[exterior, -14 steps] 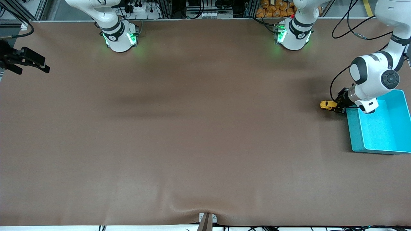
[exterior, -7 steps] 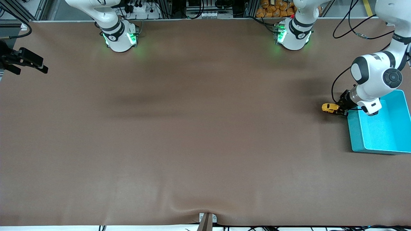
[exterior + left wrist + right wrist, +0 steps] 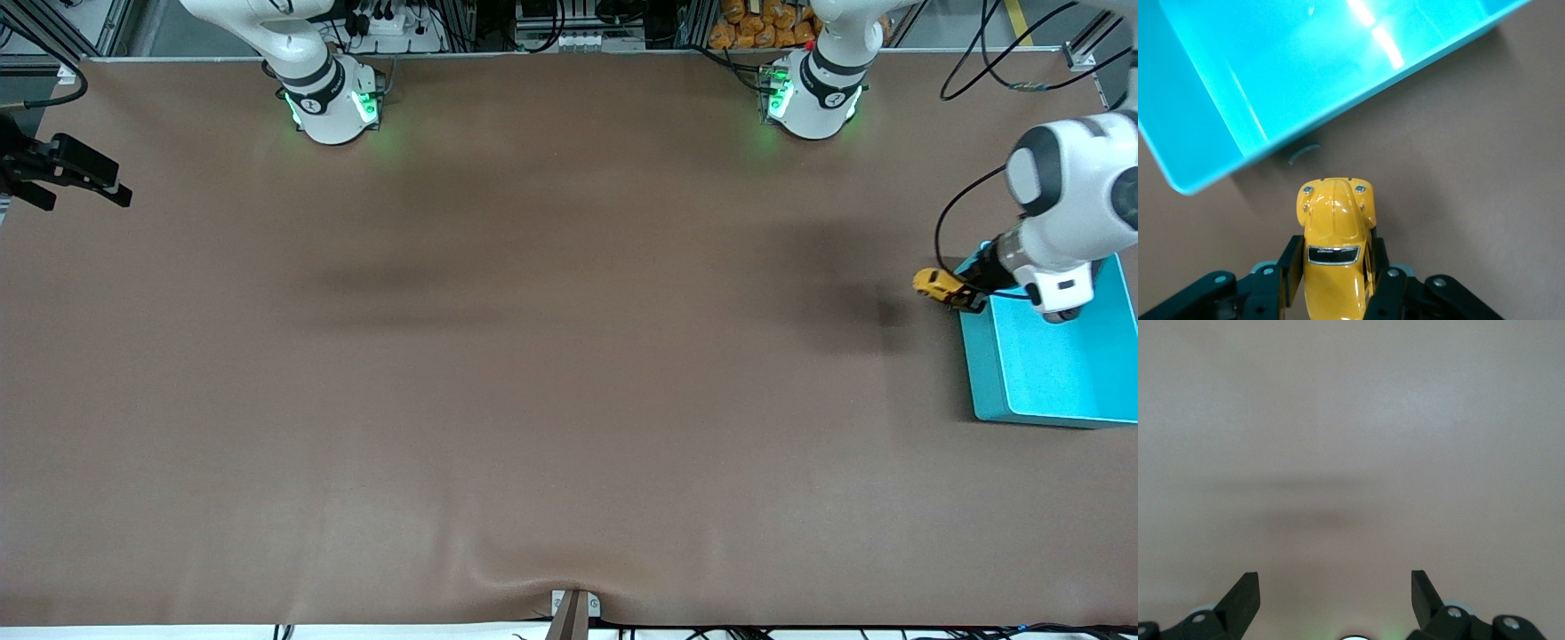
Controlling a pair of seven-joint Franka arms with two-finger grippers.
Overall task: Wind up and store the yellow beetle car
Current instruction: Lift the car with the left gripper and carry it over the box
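Note:
My left gripper is shut on the yellow beetle car and holds it in the air over the table, just beside the corner of the teal bin. In the left wrist view the car sits between the two dark fingers, nose toward the bin's wall. My right gripper is open and empty, waiting over the right arm's end of the table; in the right wrist view its fingers frame bare brown tabletop.
The teal bin stands at the left arm's end of the table and holds nothing visible. The brown table mat has a wrinkle at its near edge by a small bracket. The arm bases stand along the top edge.
My left gripper has lifted the car off the table and carried it toward the bin's corner. The right gripper has barely moved.

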